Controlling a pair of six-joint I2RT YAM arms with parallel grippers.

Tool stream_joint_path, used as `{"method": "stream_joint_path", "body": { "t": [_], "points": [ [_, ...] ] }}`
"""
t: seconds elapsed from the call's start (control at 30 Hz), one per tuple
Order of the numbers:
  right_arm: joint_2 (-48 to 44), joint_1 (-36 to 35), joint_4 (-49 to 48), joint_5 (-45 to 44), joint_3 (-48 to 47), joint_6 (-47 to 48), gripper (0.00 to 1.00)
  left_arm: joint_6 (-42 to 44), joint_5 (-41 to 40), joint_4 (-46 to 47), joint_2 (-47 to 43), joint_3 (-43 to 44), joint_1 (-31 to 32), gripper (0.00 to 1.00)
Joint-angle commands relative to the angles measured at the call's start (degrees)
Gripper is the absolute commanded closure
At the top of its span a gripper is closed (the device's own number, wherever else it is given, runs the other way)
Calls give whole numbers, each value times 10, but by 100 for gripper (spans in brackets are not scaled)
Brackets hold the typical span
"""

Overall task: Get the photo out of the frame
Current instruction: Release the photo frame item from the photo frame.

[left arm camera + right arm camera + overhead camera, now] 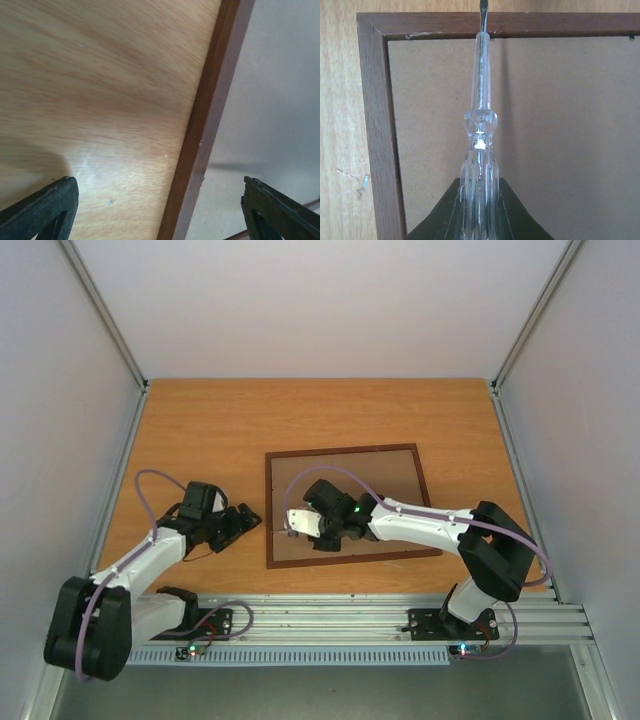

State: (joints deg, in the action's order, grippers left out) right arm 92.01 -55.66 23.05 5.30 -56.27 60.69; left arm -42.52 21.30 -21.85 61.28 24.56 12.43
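Crossing the face-down frame [340, 451], a clear screwdriver [480, 100] reaches its rim.

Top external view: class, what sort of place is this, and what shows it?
Probably a robot test cell: a wooden table walled by plain white panels, a left arm and a right arm bolted to a metal rail at its near edge.

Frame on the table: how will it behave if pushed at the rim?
Frame likely stiff: thin wooden rails. Probably light, lying flat on smooth table, so may slide under the screwdriver tip. Unlikely to tip.
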Motion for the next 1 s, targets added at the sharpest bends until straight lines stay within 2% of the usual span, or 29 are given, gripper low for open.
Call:
{"method": "stream_joint_path", "body": {
  "t": [0.0,0.73,0.97],
  "points": [
    [12,17,13,28,-5,54,99,11,79,93,41,-7,-3,13],
    [118,36,57,33,-79,78,99,6,148,199,193,-2,-3,65],
    [125,49,85,51,-97,72,99,8,150,207,208,-5,-1,74]
  ]
}}
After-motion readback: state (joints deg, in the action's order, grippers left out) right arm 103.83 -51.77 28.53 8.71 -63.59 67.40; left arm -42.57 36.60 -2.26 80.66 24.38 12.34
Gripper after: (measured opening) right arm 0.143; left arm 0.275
